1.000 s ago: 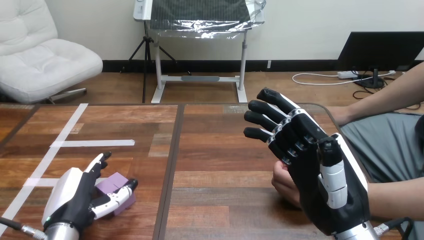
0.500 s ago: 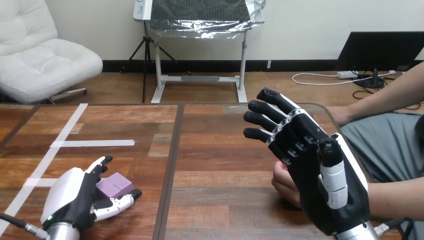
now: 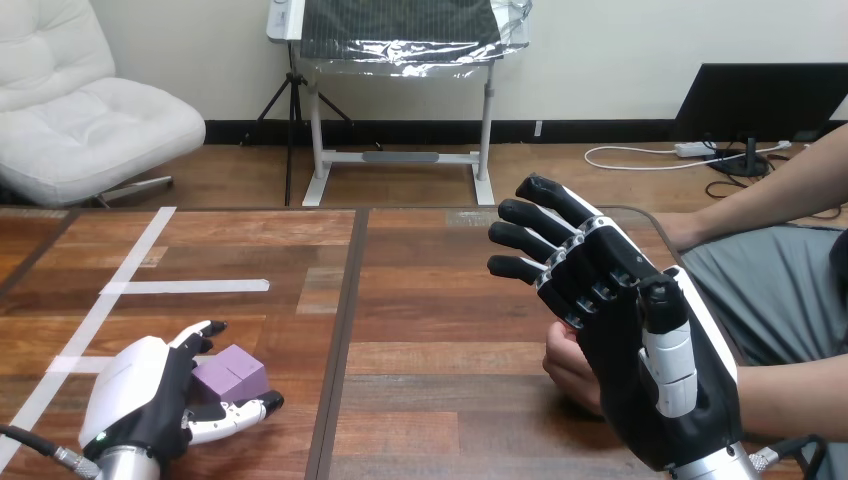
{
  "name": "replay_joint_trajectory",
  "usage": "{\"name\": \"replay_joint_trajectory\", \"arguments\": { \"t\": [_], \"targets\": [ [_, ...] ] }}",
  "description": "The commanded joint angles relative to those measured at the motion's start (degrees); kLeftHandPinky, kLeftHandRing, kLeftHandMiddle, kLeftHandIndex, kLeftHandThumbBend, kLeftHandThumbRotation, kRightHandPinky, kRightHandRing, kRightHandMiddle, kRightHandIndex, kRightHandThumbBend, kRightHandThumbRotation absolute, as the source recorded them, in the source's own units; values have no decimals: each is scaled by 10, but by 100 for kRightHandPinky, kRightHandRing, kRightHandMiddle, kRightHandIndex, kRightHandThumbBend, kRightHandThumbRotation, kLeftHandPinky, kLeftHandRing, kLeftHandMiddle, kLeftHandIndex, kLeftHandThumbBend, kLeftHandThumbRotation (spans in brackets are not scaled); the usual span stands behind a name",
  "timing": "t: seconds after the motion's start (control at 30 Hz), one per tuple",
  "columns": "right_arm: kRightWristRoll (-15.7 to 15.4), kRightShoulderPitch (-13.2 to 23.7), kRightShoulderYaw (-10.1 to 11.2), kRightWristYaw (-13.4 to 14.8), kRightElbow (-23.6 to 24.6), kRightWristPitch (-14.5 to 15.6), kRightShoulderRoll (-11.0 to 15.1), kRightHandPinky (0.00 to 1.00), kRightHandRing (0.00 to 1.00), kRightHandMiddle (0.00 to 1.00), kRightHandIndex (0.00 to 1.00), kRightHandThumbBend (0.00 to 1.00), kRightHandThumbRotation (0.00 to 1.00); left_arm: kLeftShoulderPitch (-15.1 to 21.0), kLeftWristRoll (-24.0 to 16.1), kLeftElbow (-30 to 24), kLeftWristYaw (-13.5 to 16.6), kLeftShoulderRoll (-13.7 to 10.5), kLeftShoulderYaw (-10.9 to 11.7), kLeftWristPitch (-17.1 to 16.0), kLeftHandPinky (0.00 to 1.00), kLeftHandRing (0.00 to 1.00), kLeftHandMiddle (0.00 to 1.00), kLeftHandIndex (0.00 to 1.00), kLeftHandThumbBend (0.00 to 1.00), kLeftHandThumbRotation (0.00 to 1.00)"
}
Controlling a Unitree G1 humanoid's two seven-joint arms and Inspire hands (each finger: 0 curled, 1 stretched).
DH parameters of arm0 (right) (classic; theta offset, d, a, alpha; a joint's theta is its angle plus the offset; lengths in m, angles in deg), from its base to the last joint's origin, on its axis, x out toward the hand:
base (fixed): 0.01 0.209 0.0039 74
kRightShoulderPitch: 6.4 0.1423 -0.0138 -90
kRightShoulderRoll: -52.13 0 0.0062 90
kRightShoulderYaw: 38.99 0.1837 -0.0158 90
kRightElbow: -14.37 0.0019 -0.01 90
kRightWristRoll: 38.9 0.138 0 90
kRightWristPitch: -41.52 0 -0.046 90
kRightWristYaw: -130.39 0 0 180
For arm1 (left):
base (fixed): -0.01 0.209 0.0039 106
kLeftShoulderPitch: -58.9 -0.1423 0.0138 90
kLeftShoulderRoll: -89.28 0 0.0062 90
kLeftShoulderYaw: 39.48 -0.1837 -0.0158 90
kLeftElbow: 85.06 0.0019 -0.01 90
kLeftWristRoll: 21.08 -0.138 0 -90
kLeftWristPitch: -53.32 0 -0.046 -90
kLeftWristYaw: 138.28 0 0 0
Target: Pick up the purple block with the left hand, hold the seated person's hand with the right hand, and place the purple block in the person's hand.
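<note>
step: grasp purple block (image 3: 228, 370) | block: on bench (image 3: 430, 300), between spread thumb and fingers of left hand (image 3: 140, 395), unclamped | right hand (image 3: 640, 380): straight-fingered beside person's hand (image 3: 562, 365), no hold visible | tip: close squarely across block's sides before lifting

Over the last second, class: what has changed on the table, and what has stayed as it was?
The left hand has eased back toward the robot. Its thumb has swung off the front of the purple block and now lies beside it. The block rests on the table, not yet gripped. Unchanged: the right hand is raised with straight fingers in front of the person's hand.
</note>
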Motion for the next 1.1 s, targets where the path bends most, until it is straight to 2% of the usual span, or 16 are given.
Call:
{"name": "replay_joint_trajectory", "arguments": {
  "t": [0.0, 0.57, 0.9, 1.07],
  "targets": [
    [10, 25, 6, 2, 11, -9, -1, 78, 83, 84, 85, 87, 82, 46, -14, -6, 16, -12, -9, 7, 79, 78, 82, 84, 88, 36],
    [9, 25, 7, 3, 13, -8, 0, 78, 84, 84, 85, 87, 82, 55, -33, -14, 28, -5, -22, 61, 70, 74, 77, 78, 89, 21],
    [8, 25, 8, 3, 12, -10, 1, 79, 84, 84, 86, 87, 82, 60, -50, -10, 57, -2, -33, 77, 54, 64, 68, 70, 88, 12],
    [9, 26, 9, 2, 10, -13, 0, 79, 84, 84, 86, 87, 82, 65, -53, -3, 72, 1, -37, 86, 48, 60, 65, 67, 87, 9]
  ]
}}
